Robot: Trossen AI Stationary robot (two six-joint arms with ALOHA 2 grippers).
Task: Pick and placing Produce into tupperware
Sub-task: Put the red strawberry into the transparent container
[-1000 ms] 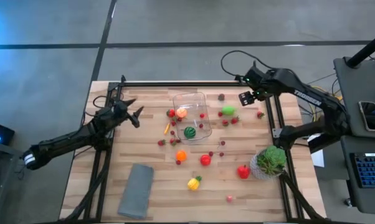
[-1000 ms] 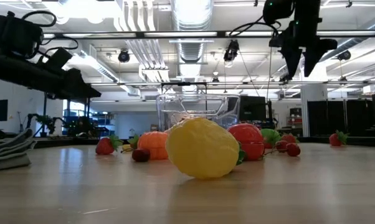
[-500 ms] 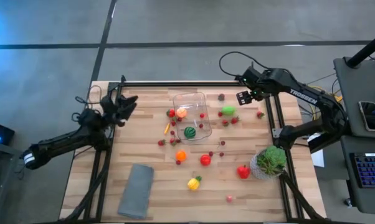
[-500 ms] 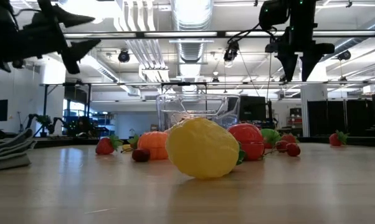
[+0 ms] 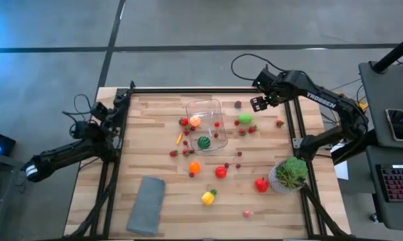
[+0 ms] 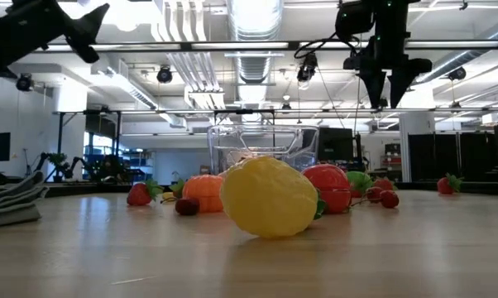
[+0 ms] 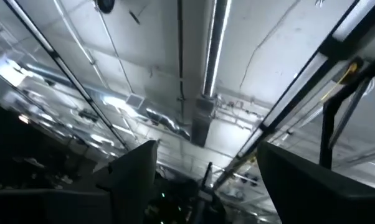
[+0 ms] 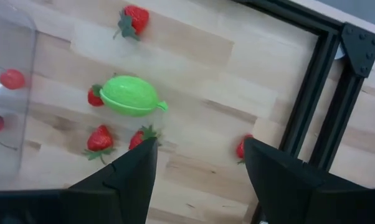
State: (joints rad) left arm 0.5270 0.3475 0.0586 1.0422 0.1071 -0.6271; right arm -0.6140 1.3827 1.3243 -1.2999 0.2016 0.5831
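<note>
Centrally on the wooden table (image 5: 268, 207) stands the clear plastic tub (image 5: 206, 125), a rounded rectangular box holding a round green fruit (image 5: 203, 142), an orange-pink piece (image 5: 195, 121) and a few small red berries. Toy produce lies scattered around it: a bright green fruit (image 5: 245, 119) ringed by strawberries to the right of the tub, an orange piece (image 5: 195, 167), a red tomato-like piece (image 5: 220, 172) and a red pepper (image 5: 262, 185) nearer, and a yellow fruit (image 5: 208, 197) nearest of all, looming large in the low view. Overhead at the far right corner, the right gripper (image 5: 260, 102) hangs above the table with its fingers apart, holding nothing and touching nothing; its wrist camera looks down on the green fruit and the strawberries beside the black frame rail. Off the table's left edge, the left gripper (image 5: 100, 111) is raised and tilted up toward the ceiling, fingers spread and empty. A folded grey cloth (image 5: 146, 205) lies at near left, and a potted plant (image 5: 290, 174) stands at near right.
</note>
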